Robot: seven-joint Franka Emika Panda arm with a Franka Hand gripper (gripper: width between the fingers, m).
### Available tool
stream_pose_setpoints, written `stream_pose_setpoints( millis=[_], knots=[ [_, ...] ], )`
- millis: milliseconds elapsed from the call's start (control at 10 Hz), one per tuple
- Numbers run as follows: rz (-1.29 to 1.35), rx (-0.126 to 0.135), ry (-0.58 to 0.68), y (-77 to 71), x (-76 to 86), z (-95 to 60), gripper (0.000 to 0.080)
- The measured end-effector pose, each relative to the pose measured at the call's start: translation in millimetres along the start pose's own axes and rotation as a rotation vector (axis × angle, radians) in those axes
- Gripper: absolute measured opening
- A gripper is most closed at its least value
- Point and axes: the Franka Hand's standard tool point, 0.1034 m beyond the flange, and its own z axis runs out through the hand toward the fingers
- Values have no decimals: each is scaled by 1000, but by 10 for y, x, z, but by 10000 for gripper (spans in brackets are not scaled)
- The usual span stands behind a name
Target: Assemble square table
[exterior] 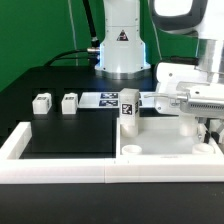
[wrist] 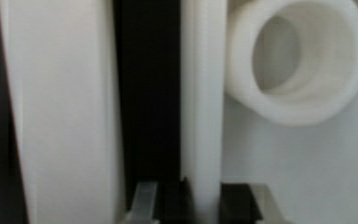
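White plastic throughout. Nearest in the exterior view runs the border rail. Just behind it, at 4 o'clock in that view, the square table top lies flat on the desk. The claw stands at the top's 3 o'clock side, pinching what appears to be the thin raised rim; the wrist view is blurred, so contact is a judgement. A round corner socket sits just beside the pinch.

Handling: the top is probably light, rigid and smooth, so it may pivot or slip in a rim grip. Hold it near a corner and move it slowly.

Further back, an upright leg stands near the top's 11 o'clock corner. One leg block and a second leg block rest at 9 o'clock.
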Motion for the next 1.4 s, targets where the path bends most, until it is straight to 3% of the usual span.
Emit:
stream_pose_setpoints(
  millis=[500, 600, 700, 800, 900, 1000, 1400],
  knots=[
    [7, 16, 14, -55, 8, 28, 88],
    [11, 28, 22, -107, 20, 47, 266],
    [15, 38, 24, -163, 15, 52, 266],
    [21, 48, 27, -221, 8, 52, 448],
    [25, 55, 27, -263, 1, 52, 578],
    [27, 57, 27, -283, -1, 56, 629],
    [29, 58, 28, -298, -2, 61, 649]
  ],
)
